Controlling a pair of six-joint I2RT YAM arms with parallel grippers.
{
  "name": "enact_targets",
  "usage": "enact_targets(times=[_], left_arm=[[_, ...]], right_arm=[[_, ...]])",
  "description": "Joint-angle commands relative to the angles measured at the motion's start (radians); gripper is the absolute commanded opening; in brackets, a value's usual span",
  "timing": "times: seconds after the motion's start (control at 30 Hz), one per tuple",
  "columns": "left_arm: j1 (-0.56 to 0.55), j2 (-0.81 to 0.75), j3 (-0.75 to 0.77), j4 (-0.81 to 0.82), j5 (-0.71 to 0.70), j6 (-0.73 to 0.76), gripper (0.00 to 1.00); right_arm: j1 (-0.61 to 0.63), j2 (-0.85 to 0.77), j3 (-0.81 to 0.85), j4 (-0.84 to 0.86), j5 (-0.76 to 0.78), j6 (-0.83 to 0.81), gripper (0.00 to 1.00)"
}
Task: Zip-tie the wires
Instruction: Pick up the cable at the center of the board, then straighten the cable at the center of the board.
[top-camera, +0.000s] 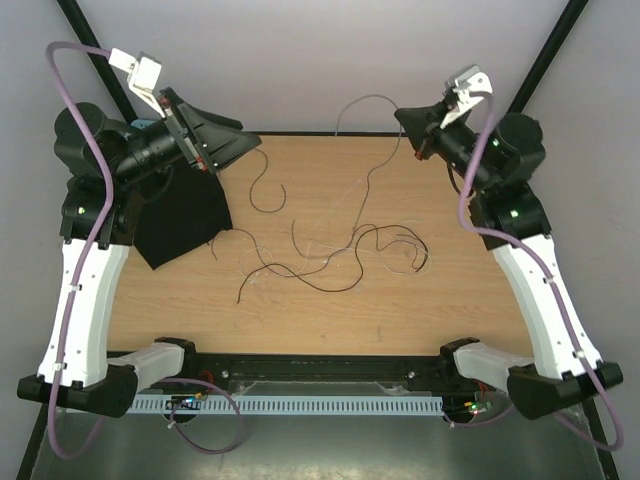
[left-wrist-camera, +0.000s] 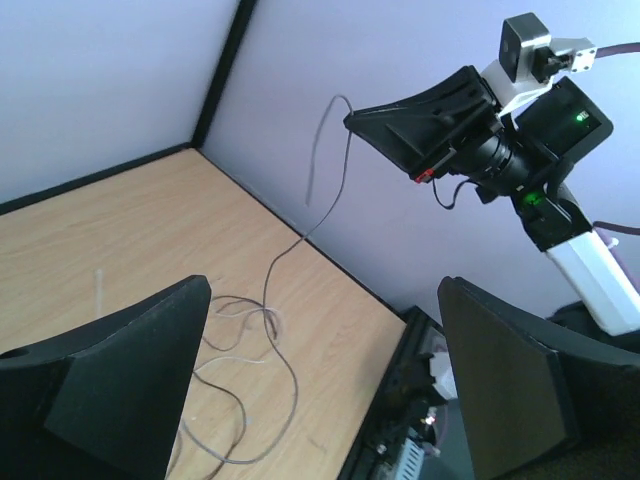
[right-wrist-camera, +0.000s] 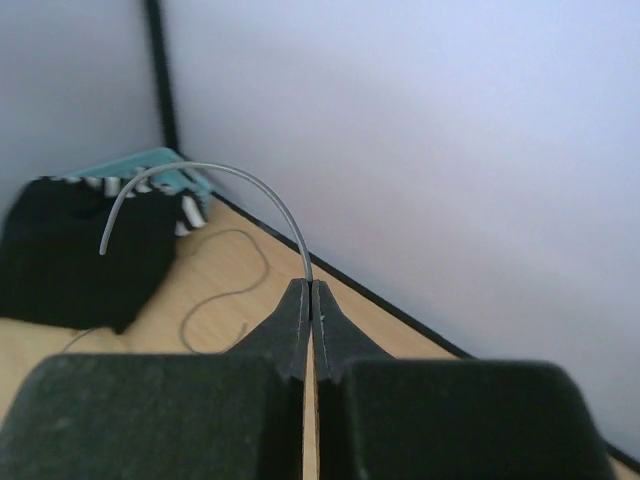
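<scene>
Several thin dark wires (top-camera: 330, 262) lie tangled in loops on the middle of the wooden table (top-camera: 400, 310). My right gripper (top-camera: 402, 114) is raised at the far right edge and is shut on one grey wire (top-camera: 368, 98). In the right wrist view the closed fingertips (right-wrist-camera: 311, 286) pinch it, and the wire (right-wrist-camera: 200, 173) arcs up and to the left. It hangs from there down to the tangle (left-wrist-camera: 272, 300). My left gripper (top-camera: 243, 137) is open and empty at the far left, its jaws wide apart (left-wrist-camera: 325, 300).
A black cloth (top-camera: 180, 225) lies at the table's left side under the left arm. A separate curled wire (top-camera: 262, 185) lies next to it. A teal striped thing (right-wrist-camera: 170, 170) shows behind the cloth. Black frame posts stand at the far corners.
</scene>
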Motion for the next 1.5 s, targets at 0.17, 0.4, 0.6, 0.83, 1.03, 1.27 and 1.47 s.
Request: enact_targets(times=[0.17,0.4,0.6,0.83,1.03,1.27,1.47], left_arm=[[-0.155,0.073,0.038,0.045,0.073,-0.06,0.91],[-0.34,0.149,0.041,0.07,0.034,-0.014,0.79],[-0.433,0.218,0.06,0.103,0.023,-0.003,0.65],[-0.467,0.225,0.033,0.114,-0.023,0.019,0.12],[-0.45,0.225,0.057,0.094,-0.097,0.061,0.0],[-0.438,0.264,0.161,0.077,-0.093,0.064,0.0],[-0.438,0.264,0.166,0.074,-0.088,0.07,0.0]], right_arm=[[-0.001,-0.153,-0.083,0.087,-0.435,0.049,0.0],[0.0,-0.187,-0.108,0.061,-0.483,0.056,0.0],[0.0,-0.207,-0.137,0.067,-0.472,0.061,0.0],[0.0,-0.216,-0.168,0.066,-0.381,0.065,0.0],[0.0,-0.211,-0.221,0.011,-0.182,0.123,0.41],[0.0,-0.325,-0.458,0.015,-0.038,0.233,0.82],[0.0,-0.47,-0.742,0.117,-0.102,0.364,0.88]])
